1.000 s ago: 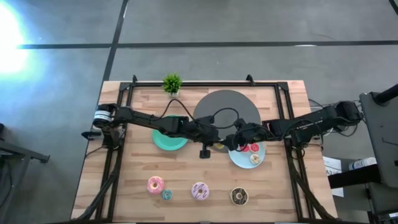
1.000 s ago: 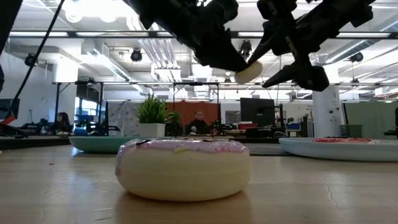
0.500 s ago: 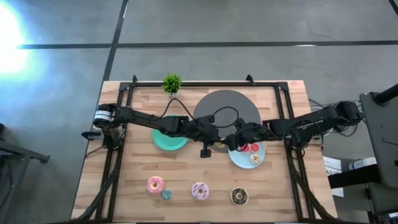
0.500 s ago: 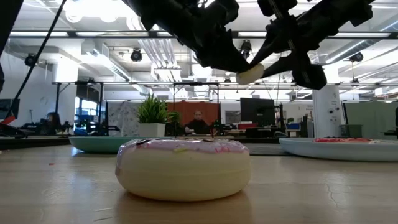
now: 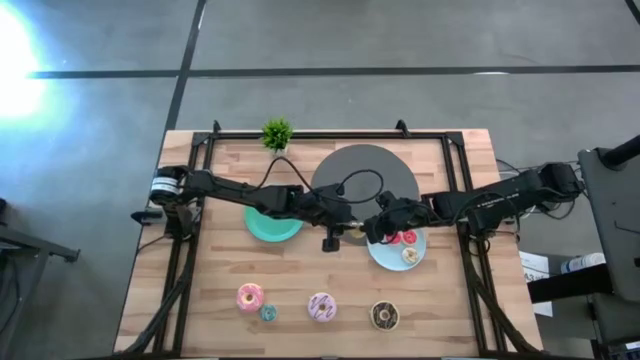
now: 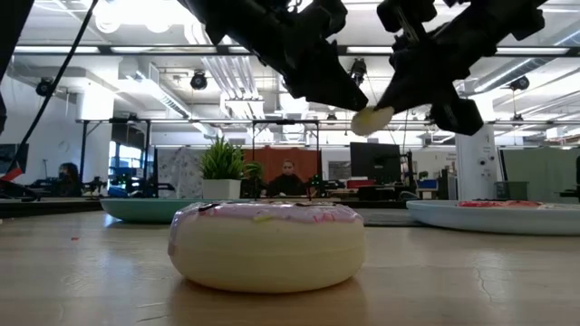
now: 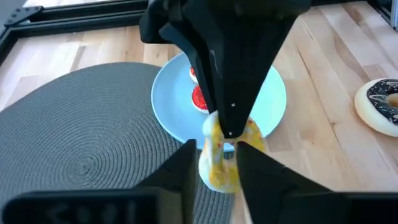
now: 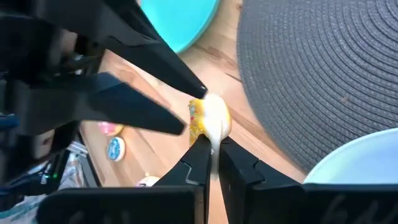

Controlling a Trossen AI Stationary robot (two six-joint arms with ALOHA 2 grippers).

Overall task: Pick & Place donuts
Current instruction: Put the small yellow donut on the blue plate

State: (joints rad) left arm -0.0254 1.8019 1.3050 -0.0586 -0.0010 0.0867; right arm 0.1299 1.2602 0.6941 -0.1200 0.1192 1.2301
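The yellow mini donut hangs in the air over the near edge of the grey mat, between my two grippers; it also shows in the low view and the left wrist view. My right gripper is shut on it. My left gripper is open, with a finger on either side of the donut. A pink donut, a teal one, a pink-white sprinkled one and a chocolate one lie flat near the table's front. Two red donuts and a cream-coloured one lie on the light-blue plate. My right gripper pinches the donut's ring at its rim between its two fingertips. It comes from the table's right, slanting down. The donut is lifted clear and stands tilted on edge. Of my left gripper, I cannot tell whether its fingertips still touch the donut.
A green plate lies under my left arm. The round grey mat lies at the far middle and a small potted plant at the far edge. A black frame runs along the table's sides. People sit far off in the room.
My right gripper has shut on the yellow donut, which was at my left gripper's fingertips. The donut has sunk a little, shifted slightly toward the right arm and tipped over more on edge. Both arms have otherwise stayed in place.
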